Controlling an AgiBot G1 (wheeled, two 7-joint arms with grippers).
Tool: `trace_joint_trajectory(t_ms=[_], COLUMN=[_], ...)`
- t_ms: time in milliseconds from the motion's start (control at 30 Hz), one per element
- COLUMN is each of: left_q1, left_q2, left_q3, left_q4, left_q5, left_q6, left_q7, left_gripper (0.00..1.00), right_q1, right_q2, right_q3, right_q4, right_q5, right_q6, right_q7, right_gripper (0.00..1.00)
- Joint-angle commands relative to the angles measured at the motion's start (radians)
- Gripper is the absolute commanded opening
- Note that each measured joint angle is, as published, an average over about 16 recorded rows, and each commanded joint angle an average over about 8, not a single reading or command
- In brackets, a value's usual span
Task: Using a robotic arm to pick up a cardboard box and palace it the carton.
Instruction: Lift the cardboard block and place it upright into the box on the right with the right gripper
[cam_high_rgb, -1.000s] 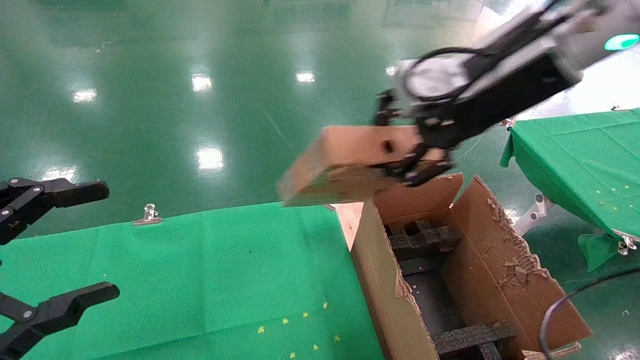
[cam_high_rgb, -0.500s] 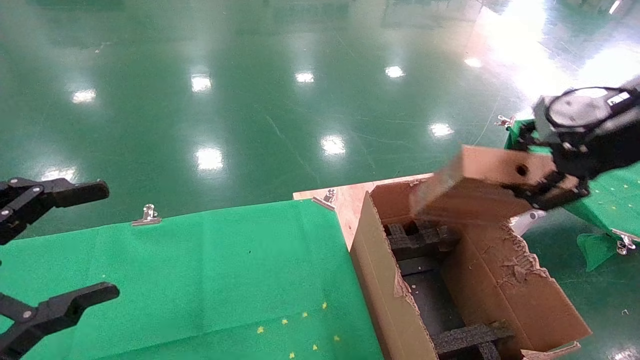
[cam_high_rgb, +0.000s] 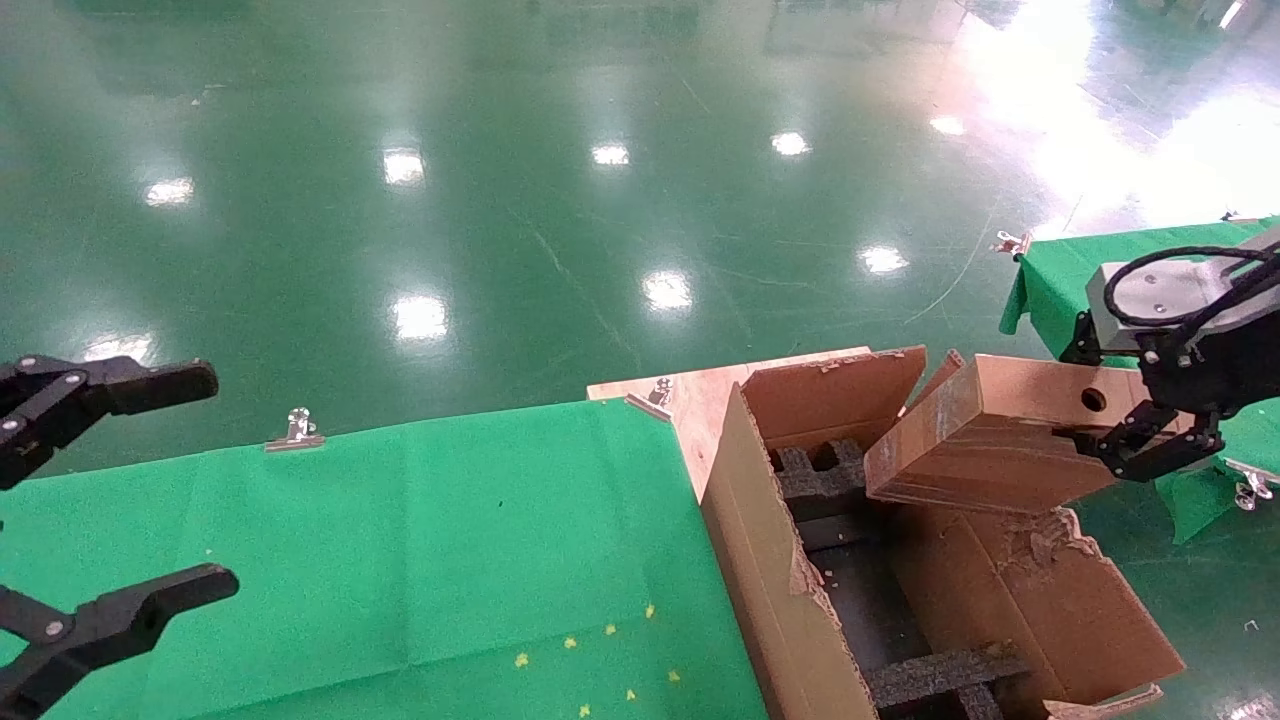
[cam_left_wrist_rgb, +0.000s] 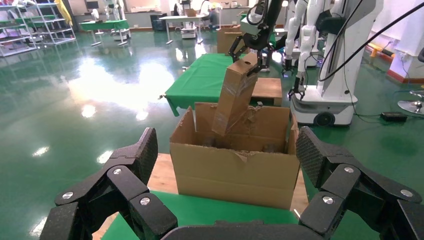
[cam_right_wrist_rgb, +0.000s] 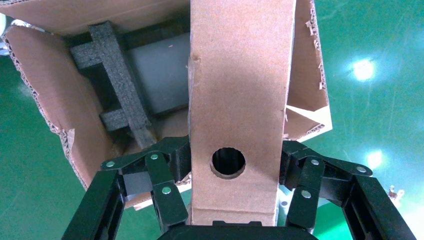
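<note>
My right gripper (cam_high_rgb: 1130, 442) is shut on one end of the small brown cardboard box (cam_high_rgb: 985, 440), beside its round hole. The box hangs tilted, its free end lower, over the far right part of the large torn-flapped carton (cam_high_rgb: 770, 560). Black foam inserts (cam_high_rgb: 820, 470) lie inside the carton. In the right wrist view the fingers (cam_right_wrist_rgb: 165, 175) press both sides of the cardboard box (cam_right_wrist_rgb: 240, 85) above the carton (cam_right_wrist_rgb: 45, 100). From the left wrist view the cardboard box (cam_left_wrist_rgb: 234, 97) slants down into the carton (cam_left_wrist_rgb: 230, 172). My left gripper (cam_high_rgb: 222, 480) is parked open at the left edge.
A green-clothed table (cam_high_rgb: 400, 540) lies left of the carton, with a metal clip (cam_high_rgb: 296, 430) on its far edge and a bare wooden corner (cam_high_rgb: 700, 395). A second green table (cam_high_rgb: 1060, 270) stands behind the right arm. Other robots (cam_left_wrist_rgb: 325, 55) stand farther off.
The right arm has carried the cardboard box rightward and down, from above the table's far corner to over the carton's right side. The left gripper has not moved.
</note>
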Motion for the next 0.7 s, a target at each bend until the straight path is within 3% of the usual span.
trace_joint_trajectory(t_ms=[33,500,700], left_q1=[0.000,0.000,0.000], left_q2=[0.000,0.000,0.000], left_q3=[0.000,0.000,0.000], left_q4=[0.000,0.000,0.000], left_q5=[0.000,0.000,0.000], left_q6=[0.000,0.000,0.000], left_q7=[0.000,0.000,0.000], left_gripper=[1.00,1.00,1.00], right_q1=[-0.002,-0.159,-0.195], right_q2=[0.000,0.104,0.160], right_q3=[-0.002,0.016,0.025], right_q4=[-0.001,-0.123,-0.124], right_q5=[0.004,0.204,0.263], right_q6=[0.003,0.121,0.169], right_q7=[0.002,0.467,0.607], right_gripper=[0.00,0.00,0.00])
